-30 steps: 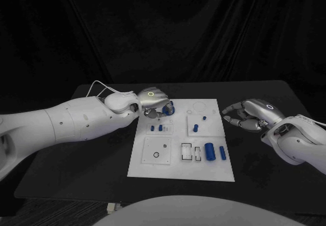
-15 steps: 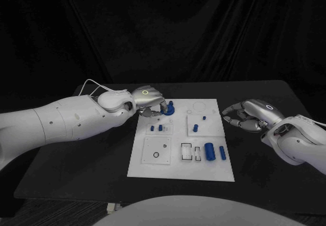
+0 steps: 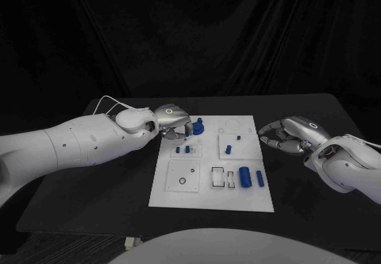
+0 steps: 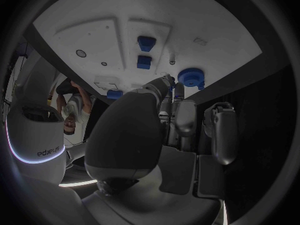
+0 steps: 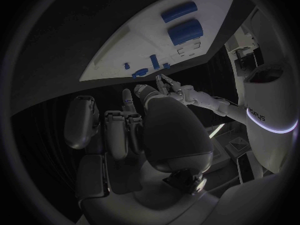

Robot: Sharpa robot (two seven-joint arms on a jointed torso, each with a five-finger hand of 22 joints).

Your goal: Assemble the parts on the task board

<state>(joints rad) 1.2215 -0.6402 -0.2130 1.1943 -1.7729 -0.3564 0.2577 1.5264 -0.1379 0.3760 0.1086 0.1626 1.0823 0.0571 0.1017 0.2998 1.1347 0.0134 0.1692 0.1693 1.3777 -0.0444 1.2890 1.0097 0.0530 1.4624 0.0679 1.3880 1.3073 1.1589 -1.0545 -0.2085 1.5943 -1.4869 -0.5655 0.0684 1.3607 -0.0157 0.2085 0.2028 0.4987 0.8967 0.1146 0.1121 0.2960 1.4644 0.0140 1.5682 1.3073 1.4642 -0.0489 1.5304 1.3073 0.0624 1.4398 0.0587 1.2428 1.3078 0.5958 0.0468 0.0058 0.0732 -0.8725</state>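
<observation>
Head view: blue gear (image 3: 197,128) just beside curled-fingered left robot hand (image 3: 175,122).

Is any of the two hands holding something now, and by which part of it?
The left hand holds a small blue part between thumb and fingertips. The left hand hovers by the blue gear with fingers apart from it; the right hand is curled, off the board.

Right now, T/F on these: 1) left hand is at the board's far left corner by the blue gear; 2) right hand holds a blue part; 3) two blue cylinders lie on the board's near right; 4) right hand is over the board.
1) True: the left hand is beside the blue gear on the task board.
2) False: the right hand holds nothing, fingers curled.
3) True: two blue cylinders lie there.
4) False: it is off the board's right edge, above the black table.
</observation>
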